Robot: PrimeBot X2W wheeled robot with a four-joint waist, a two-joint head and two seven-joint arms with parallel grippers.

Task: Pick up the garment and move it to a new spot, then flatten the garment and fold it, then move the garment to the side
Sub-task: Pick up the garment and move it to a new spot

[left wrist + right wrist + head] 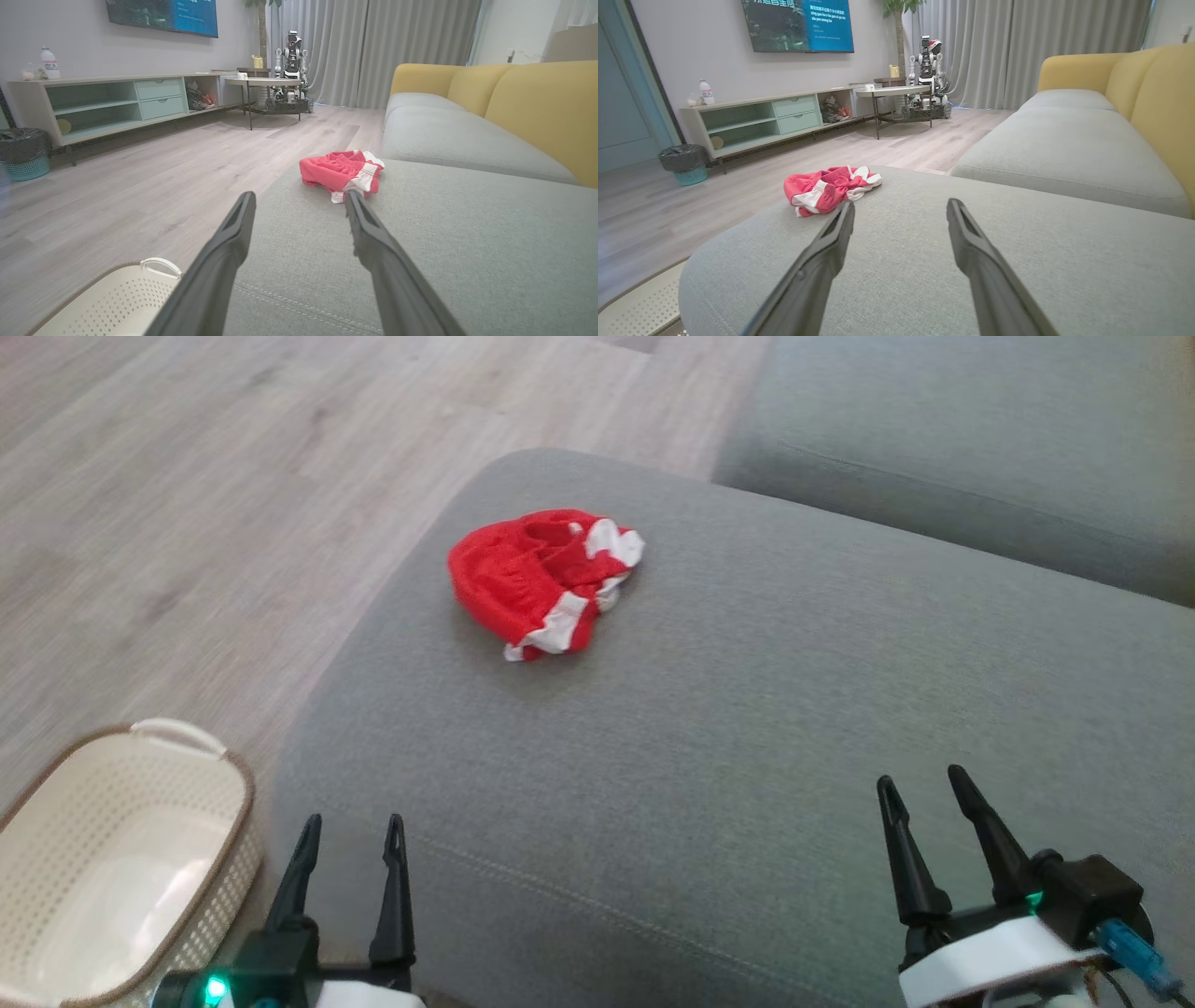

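Observation:
A crumpled red and white garment (541,581) lies bunched on the grey sofa seat (747,728), close to its far left edge. The left wrist view shows the garment (340,173) ahead on the cushion, and the right wrist view has the garment (829,188) ahead to the left. My left gripper (353,829) hovers open at the sofa's near left corner, nothing between its fingers. At the near right, my right gripper (924,786) is open and empty too. Both are well short of the garment.
A cream perforated basket (112,859) stands on the wood floor (187,523) left of the sofa. A second grey cushion (980,448) lies beyond, with yellow backrests (537,107). Across the room stand a TV cabinet (121,100), a round table (264,84), another robot (292,60) and a bin (23,154).

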